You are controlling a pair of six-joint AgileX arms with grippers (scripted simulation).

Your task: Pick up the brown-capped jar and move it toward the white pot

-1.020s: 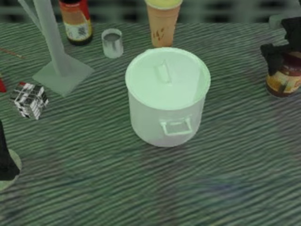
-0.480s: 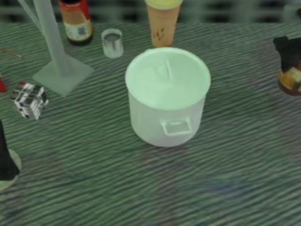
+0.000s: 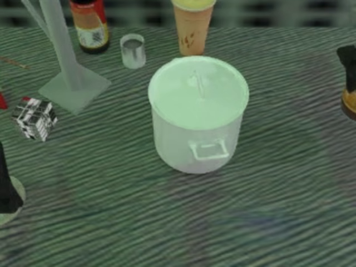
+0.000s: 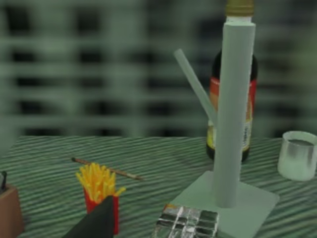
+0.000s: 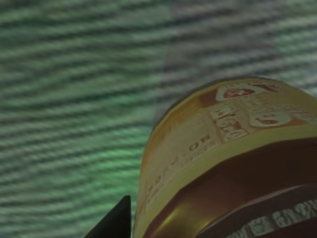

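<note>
At the top view's right edge: right gripper [image 3: 349, 61], a dark mass largely cut off by the frame, sits directly over the brown-capped jar [image 3: 350, 104]; only a sliver of the jar's orange label and dark base shows beneath the fingers. Whether the fingers clamp the jar cannot be told. White pot [image 3: 198, 114], lid on, side handle facing the near edge, stands mid-table [image 3: 111, 183], well apart from the jar. Beyond the pot: tan paper cup [image 3: 192, 25], small metal cup [image 3: 133, 50], red-labelled bottle [image 3: 89, 25]. Grey stand [image 3: 67, 61] and patterned cube [image 3: 35, 118] occupy the left side. Left gripper [image 3: 6, 189] is parked at the left edge, near corner; finger spread cannot be told.

Left wrist view: one dark fingertip [image 4: 96, 224] at the frame's lower edge; ahead of it a carton of fries [image 4: 99, 191], the cube, the stand's post, the bottle behind it, the metal cup, a thin stick [image 4: 106, 168].

Right wrist view: jar fills the frame's lower right, just beside one dark fingertip [image 5: 111, 222]; table surface beyond.
</note>
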